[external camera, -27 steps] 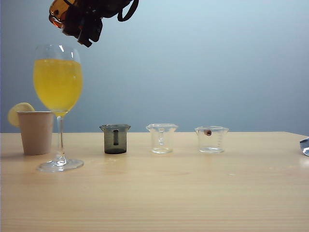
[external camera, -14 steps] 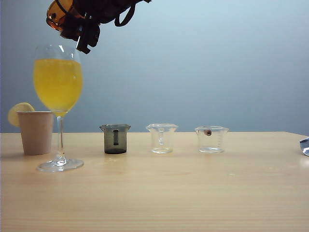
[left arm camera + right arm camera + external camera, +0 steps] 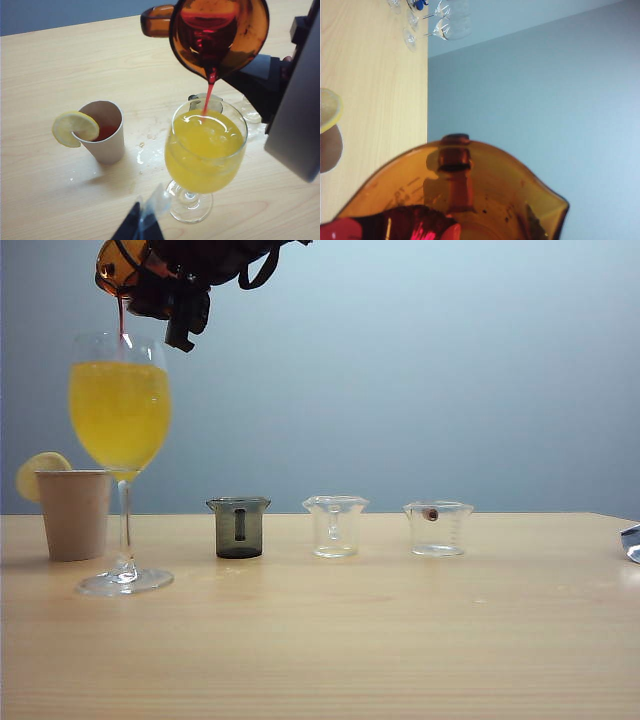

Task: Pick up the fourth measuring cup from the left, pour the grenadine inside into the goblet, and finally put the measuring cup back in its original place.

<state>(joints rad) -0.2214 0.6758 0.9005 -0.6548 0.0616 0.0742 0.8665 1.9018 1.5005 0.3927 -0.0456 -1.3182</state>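
Observation:
The translucent red-orange measuring cup [image 3: 118, 265] hangs tipped over the goblet [image 3: 120, 420], with my right gripper [image 3: 165, 285] shut on it. A thin red stream of grenadine [image 3: 121, 315] falls from its spout into the yellow juice. The left wrist view shows the cup [image 3: 220, 30], the stream [image 3: 207, 97] and the goblet [image 3: 205, 150] from above, with the right gripper's dark body [image 3: 255, 82] behind the cup. My left gripper [image 3: 145, 220] hovers high above the table, its dark fingers together, holding nothing. In the right wrist view the cup [image 3: 485, 200] hides the fingers.
A tan paper cup [image 3: 75, 512] with a lemon slice [image 3: 75, 127] stands just left of the goblet. To the right stand a smoky grey cup [image 3: 239, 527] and two clear cups [image 3: 335, 525] [image 3: 438, 528] in a row. Small wet spots [image 3: 145, 155] lie between paper cup and goblet.
The right gripper has rolled the measuring cup further over. No stream showed before; now grenadine runs into the goblet. The left gripper has not moved.

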